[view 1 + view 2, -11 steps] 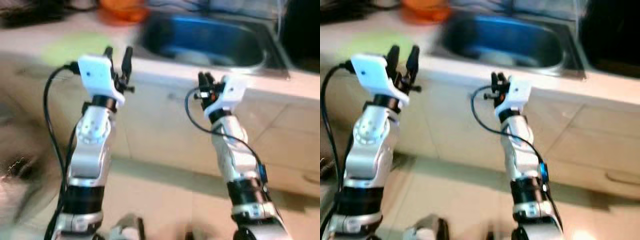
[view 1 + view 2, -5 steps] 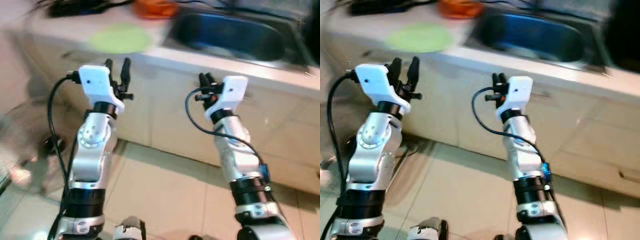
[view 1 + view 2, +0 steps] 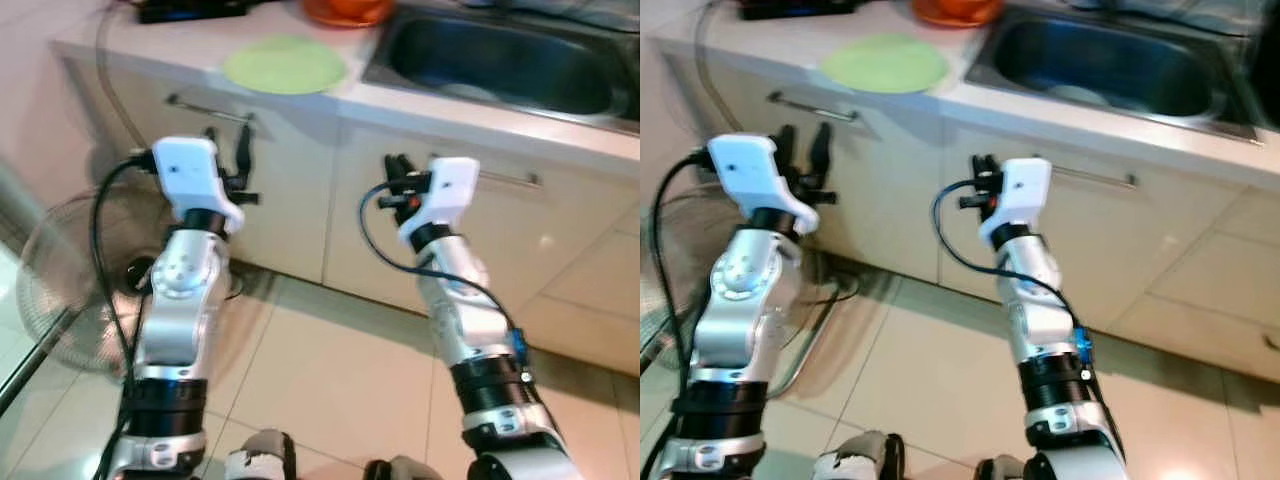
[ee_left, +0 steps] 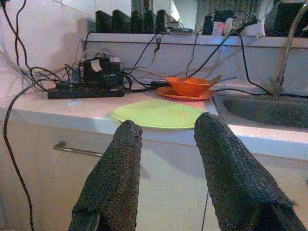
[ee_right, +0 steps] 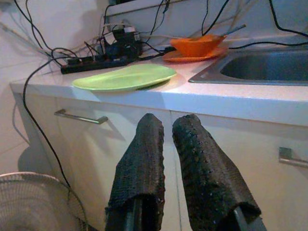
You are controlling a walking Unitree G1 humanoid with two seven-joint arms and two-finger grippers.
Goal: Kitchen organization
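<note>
Green plate (image 3: pixel 285 64) on the pale counter (image 3: pixel 180 50), beside the steel sink (image 3: pixel 500 70).
We see both arms raised before the cabinet doors: left gripper (image 4: pixel 166 163) spread apart and empty, right gripper (image 5: pixel 166 159) nearly closed, grasping nothing.

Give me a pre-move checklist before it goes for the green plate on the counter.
1. Green plate lies flat on the counter, apart from the sink: ok.
2. Left pincer open, holding nothing: ok.
3. Right pincer holding nothing, fingers nearly together: not ok for grasping.
4. Both pincers slightly above counter level, in front of the cabinet doors: ok.
5. Cables and power strip behind the plate: snag risk, cannot tell clearance.
6. Orange bowl beyond the plate: ok.
</note>
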